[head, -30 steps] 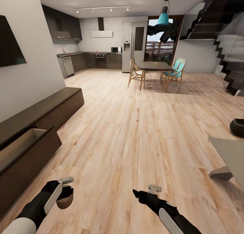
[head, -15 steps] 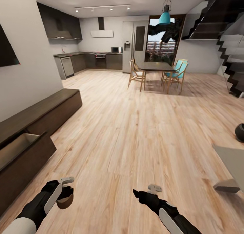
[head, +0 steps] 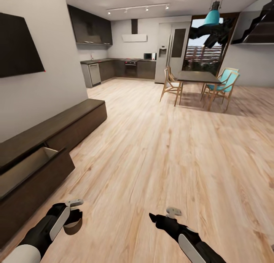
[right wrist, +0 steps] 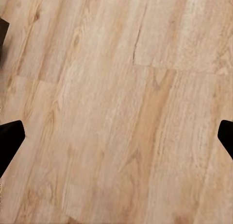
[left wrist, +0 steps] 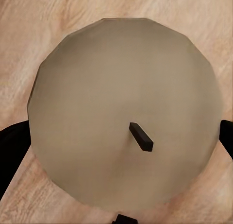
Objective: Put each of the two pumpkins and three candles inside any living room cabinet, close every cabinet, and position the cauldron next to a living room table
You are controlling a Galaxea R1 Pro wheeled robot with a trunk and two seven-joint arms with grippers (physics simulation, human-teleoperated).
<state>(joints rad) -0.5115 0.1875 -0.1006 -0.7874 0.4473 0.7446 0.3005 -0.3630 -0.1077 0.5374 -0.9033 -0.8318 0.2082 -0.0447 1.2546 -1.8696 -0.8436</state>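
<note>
Down at the lower left of the head view, the left tool (head: 72,217) is closed around a candle (head: 72,225), a stubby tan cylinder hanging just above the wooden floor (head: 163,156). From the left wrist view the candle (left wrist: 124,110) shows its round beige end face with a short dark wick, and the dark fingers (left wrist: 10,151) press against it on either side. The right tool (head: 154,218) is held low over the bare floor at the lower middle of the head view; in the right wrist view its two dark fingertips (right wrist: 8,141) sit far apart at the edges with nothing but floor planks between them, so it is spread wide and has hold of nothing.

Along the left wall runs the cabinet (head: 72,122), a long low dark-brown unit. Its nearer section stands open, the front (head: 34,190) pulled out toward the room so that the pale inside (head: 23,169) is visible; the farther section is shut. The held candle is near this open section, apart from it. A dark panel (head: 19,46) hangs on the wall above. Farther back stand a dining table (head: 198,77) with chairs and the kitchen units (head: 125,68).
</note>
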